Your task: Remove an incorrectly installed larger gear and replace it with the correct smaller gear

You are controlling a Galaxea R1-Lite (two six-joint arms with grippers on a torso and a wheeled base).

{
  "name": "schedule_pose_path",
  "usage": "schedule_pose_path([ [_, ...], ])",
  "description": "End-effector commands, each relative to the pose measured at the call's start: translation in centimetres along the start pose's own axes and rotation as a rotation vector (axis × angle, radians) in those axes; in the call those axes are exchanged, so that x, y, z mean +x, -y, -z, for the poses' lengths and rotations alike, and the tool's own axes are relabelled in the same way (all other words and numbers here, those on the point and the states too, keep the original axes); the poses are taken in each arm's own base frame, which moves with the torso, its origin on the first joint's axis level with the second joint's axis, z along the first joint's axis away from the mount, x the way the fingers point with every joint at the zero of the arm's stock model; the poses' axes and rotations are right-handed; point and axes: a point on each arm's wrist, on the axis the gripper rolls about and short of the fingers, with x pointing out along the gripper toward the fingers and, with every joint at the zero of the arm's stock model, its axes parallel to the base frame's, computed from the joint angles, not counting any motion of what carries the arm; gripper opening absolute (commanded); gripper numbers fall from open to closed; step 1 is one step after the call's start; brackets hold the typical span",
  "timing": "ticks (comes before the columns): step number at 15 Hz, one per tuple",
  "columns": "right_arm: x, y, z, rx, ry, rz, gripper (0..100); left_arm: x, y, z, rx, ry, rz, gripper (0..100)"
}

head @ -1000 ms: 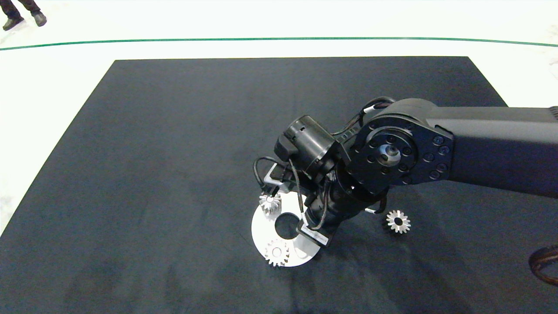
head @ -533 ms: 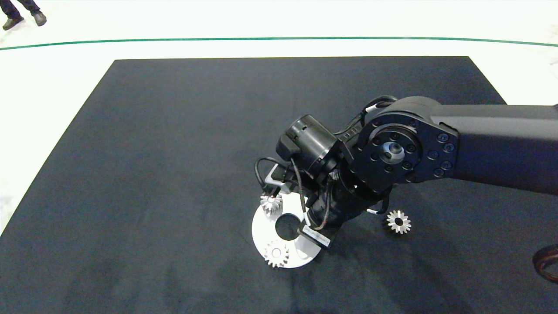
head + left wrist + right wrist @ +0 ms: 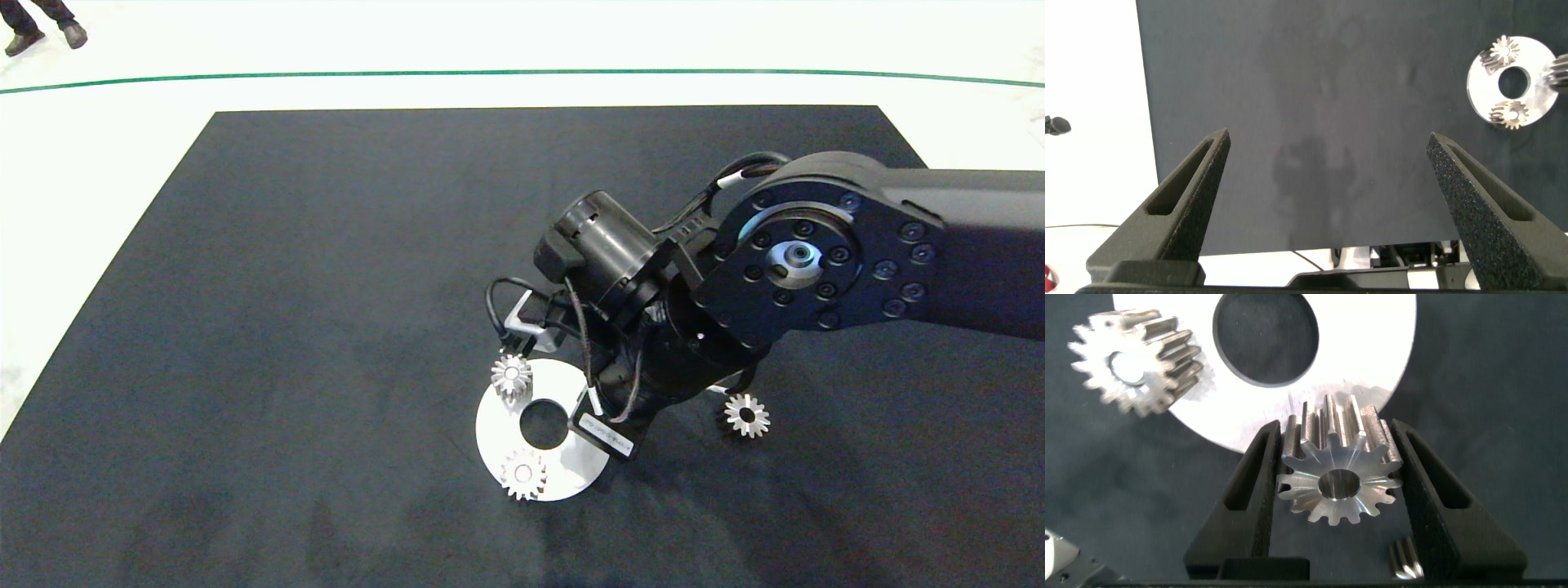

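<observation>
My right gripper (image 3: 1337,429) is shut on the larger gear (image 3: 1339,478), a silver toothed gear with a dark centre hole, held at the rim of the round silver plate (image 3: 1372,343). Whether the gear touches the plate I cannot tell. In the head view the right wrist (image 3: 645,359) hides the fingers and this gear. The smaller gear (image 3: 746,415) lies loose on the black mat, right of the wrist. My left gripper (image 3: 1328,137) hangs open over the mat's left part, far from the plate (image 3: 1482,86).
Two gears with silver pin centres sit on the plate (image 3: 571,384), one at its far edge (image 3: 512,376) and one at its near edge (image 3: 523,474). The plate has a round centre hole (image 3: 543,425). A person's shoes (image 3: 41,37) show beyond the mat.
The right arm has risen a little, still covering part of the plate's right side. The plate and the loose gear on the mat have hardly moved.
</observation>
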Motion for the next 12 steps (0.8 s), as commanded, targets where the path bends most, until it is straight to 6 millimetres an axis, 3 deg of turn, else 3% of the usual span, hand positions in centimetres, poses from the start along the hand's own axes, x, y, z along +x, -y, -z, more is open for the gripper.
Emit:
schedule_pose_path([
  [1, -3.0, 0.5, 0.8, 0.005, 0.053, 0.016, 4, 0.0, 0.0, 0.0, 0.001, -0.007, -0.001, 100],
  [3, -3.7, 1.2, 1.4, 0.024, 0.058, 0.026, 0, 0.0, 0.0, 0.1, 0.000, -0.007, -0.001, 100],
  [6, -4.1, 3.8, 2.6, 0.102, 0.054, 0.062, 0, -0.3, 0.0, 0.2, 0.000, 0.000, -0.001, 100],
  [9, -3.7, 5.5, 3.3, 0.149, 0.035, 0.088, 0, -0.3, 0.0, 0.3, 0.000, 0.002, -0.001, 100],
  [10, -3.0, 6.8, 3.8, 0.186, 0.018, 0.102, 0, -0.4, 0.0, 0.3, 0.000, 0.005, -0.001, 100],
  [12, -1.8, 7.7, 4.0, 0.210, -0.008, 0.102, 0, -0.4, 0.0, 0.3, 0.001, 0.003, -0.001, 100],
])
